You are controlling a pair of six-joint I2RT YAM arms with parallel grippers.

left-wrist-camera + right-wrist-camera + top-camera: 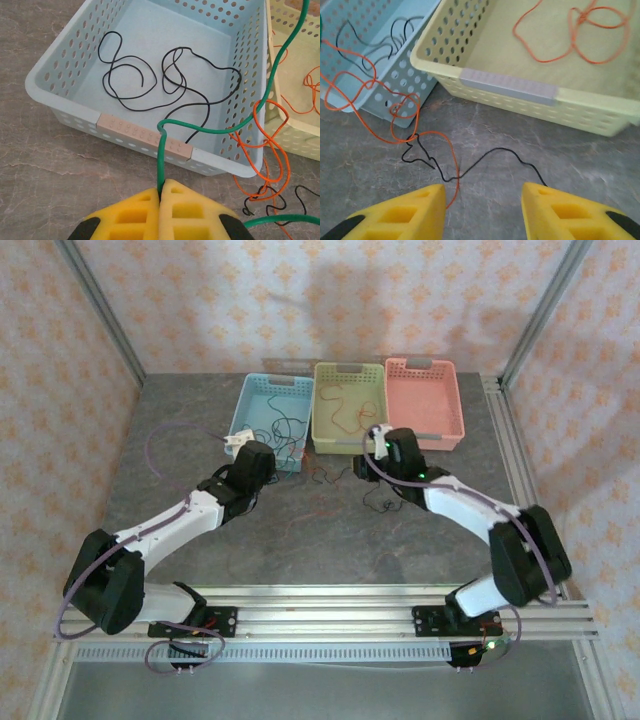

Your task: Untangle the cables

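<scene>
my left gripper (161, 192) is clamped tight on the green cable (161, 150) where it bends over the blue basket (60, 95) at its front rim; the right gripper (482, 200) hangs with jaws partly open over the table (545, 145), holding nothing. i fear hauling on the green would drag the orange cable (265, 145) crossing it and cinch the tangle. the right wrist view lays out a loose black cable (490, 157) crossing that orange strand before the yellow basket (505, 85); the left wrist view gives the green cable's run.
</scene>
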